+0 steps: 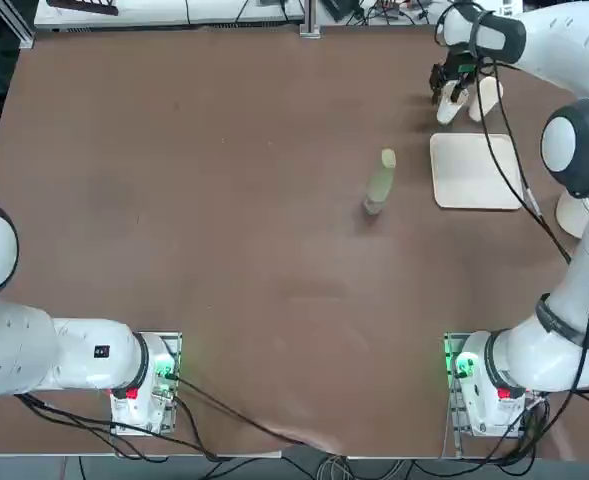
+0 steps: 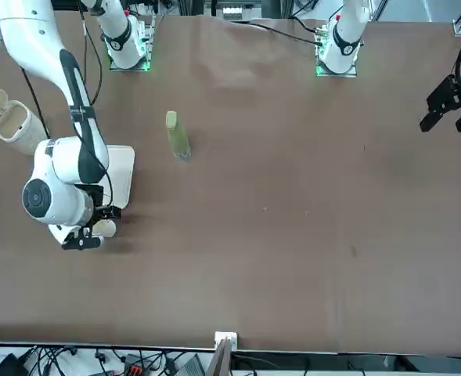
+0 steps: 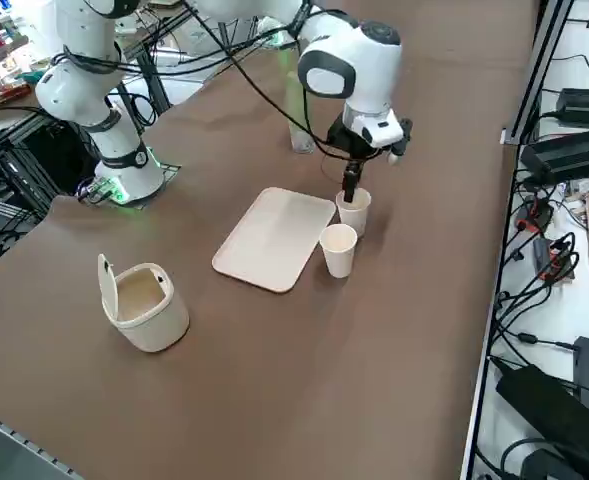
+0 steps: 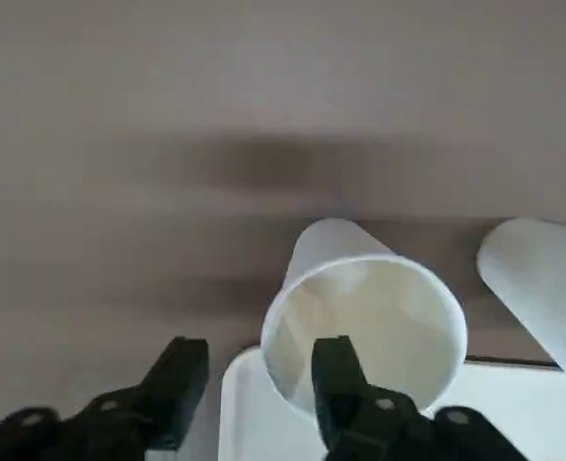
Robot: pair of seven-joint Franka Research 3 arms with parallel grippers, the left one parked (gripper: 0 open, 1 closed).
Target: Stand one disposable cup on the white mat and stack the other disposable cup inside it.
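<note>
Lowest in the left of the right side view stands a round cream container (image 3: 146, 300) with its lid flipped up, on the brown table (image 3: 304, 400). Past it, near the middle of the frame, the white mat (image 3: 274, 238) lies flat with nothing on it. Just off the mat's right-hand edge two disposable cups stand upright on the table, mouths up: the nearer cup (image 3: 338, 250) close to the mat's edge, and the farther cup (image 3: 354, 212) just behind it, up the frame.

Over the farther cup hangs the right gripper (image 3: 351, 190), pointing straight down, with the arm's white wrist above it. In the wrist view the claw (image 4: 256, 379) is spread. One black finger (image 4: 335, 375) reaches inside the farther cup (image 4: 359, 327), the other stays outside its wall, and neither is pressed against it. The nearer cup (image 4: 542, 279) shows at the right edge of that frame, apart from the fingers.

Farther up the side view, above and left of the gripper, a pale green bottle (image 3: 299, 130) stands well apart from the mat.
</note>
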